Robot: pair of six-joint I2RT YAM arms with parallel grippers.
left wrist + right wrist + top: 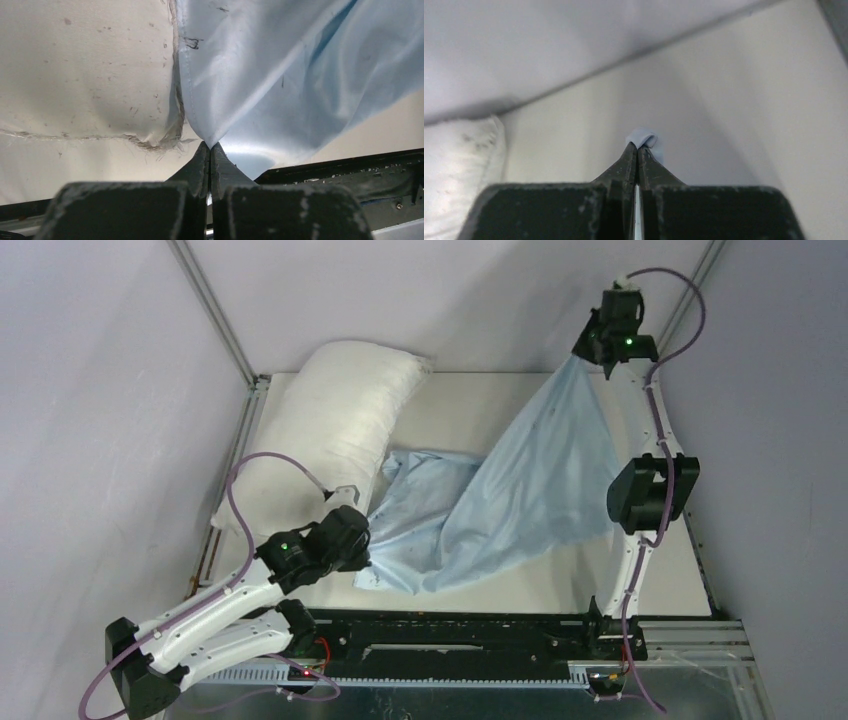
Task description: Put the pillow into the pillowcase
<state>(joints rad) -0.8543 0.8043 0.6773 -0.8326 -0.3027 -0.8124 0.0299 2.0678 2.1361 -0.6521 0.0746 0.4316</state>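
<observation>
The plump white pillow [340, 430] lies along the table's left side, its frayed near corner [150, 142] close to my left gripper. The light blue pillowcase [530, 480] is stretched between both grippers, partly resting on the table. My left gripper [362, 540] [210, 146] is shut on the pillowcase's [280, 85] near left edge, next to the pillow [80, 75]. My right gripper [588, 358] [637, 147] is raised at the far right and shut on a small fold of the pillowcase [644, 137], which hangs down from it. The pillow [459, 170] shows at the left of the right wrist view.
Grey enclosure walls with metal frame bars [215, 315] surround the beige table [480, 395]. A black rail [450, 635] runs along the near edge between the arm bases. The right arm's elbow [650, 490] stands beside the hanging cloth.
</observation>
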